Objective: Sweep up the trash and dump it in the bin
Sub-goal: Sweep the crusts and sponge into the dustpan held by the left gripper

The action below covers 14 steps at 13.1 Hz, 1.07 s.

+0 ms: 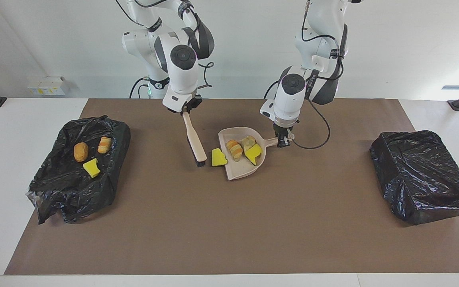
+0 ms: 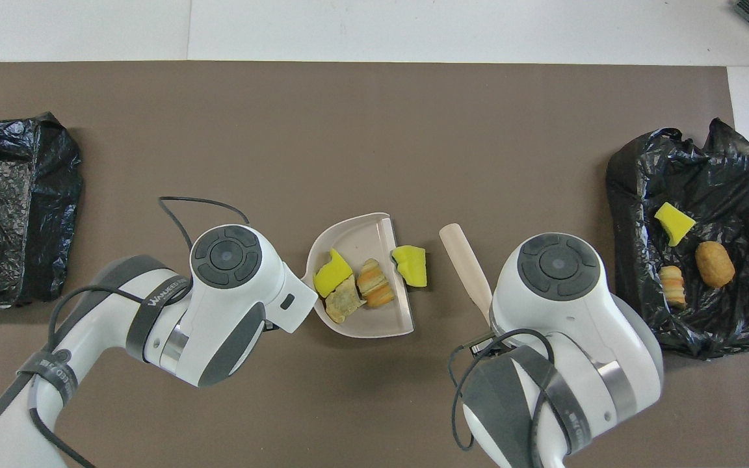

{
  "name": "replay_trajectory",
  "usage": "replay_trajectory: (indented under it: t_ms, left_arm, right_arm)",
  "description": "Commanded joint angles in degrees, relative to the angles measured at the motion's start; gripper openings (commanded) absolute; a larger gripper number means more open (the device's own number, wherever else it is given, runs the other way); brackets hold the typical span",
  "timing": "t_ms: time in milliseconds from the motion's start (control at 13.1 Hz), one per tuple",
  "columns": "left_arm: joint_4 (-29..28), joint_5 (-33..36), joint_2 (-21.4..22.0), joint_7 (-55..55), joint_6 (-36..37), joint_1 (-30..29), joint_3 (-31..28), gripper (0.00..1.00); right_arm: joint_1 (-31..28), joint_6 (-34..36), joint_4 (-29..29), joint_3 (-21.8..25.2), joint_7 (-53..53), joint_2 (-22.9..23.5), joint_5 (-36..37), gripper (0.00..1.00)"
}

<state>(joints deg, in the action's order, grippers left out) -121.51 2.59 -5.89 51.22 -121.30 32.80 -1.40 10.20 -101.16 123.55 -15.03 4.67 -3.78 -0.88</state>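
Centre frame: dustpan (image 2: 365, 325) holds three scraps (image 2: 355, 286); a green-and-yellow sponge (image 2: 410, 265) sits at its lip, brush (image 2: 467, 270) beside.

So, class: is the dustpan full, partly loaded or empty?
Partly loaded. Three scraps lie in the dustpan: a yellow sponge piece and two bread chunks. A green-and-yellow sponge sits at its lip.

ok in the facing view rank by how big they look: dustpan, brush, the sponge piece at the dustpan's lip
1. dustpan, held at its handle by the left gripper
2. brush, held by the right gripper
3. sponge piece, clearly smallest
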Motion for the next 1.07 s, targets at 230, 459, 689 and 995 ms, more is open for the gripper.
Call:
replay_trajectory:
  t_ms: [230, 459, 689, 995]
  left_arm:
    - [1.1, 6.9, -1.2, -8.4, 3.0, 4.9, -0.2, 0.0]
    - [-1.5, 7.1, -1.1, -8.9, -1.2, 4.5, 0.0, 0.0]
    - [-3.4, 6.5, -0.8, -5.4, -4.6, 2.5, 0.1, 0.0]
    - [-3.4, 3.6, -0.9, -3.0, -5.3, 1.5, 0.1, 0.0]
  right_arm:
    - [0.1, -8.1, 2.7, -0.4, -1.2, 2.5, -11.3, 0.0]
    - [0.3, -7.8, 0.7, -0.5, 0.0, 3.7, -15.0, 0.0]
    - [2.5, -7.8, -1.4, -0.5, 1.5, 4.4, -15.6, 0.0]
    - [2.6, -1.5, -5.3, -0.6, 3.9, 2.7, -8.5, 0.0]
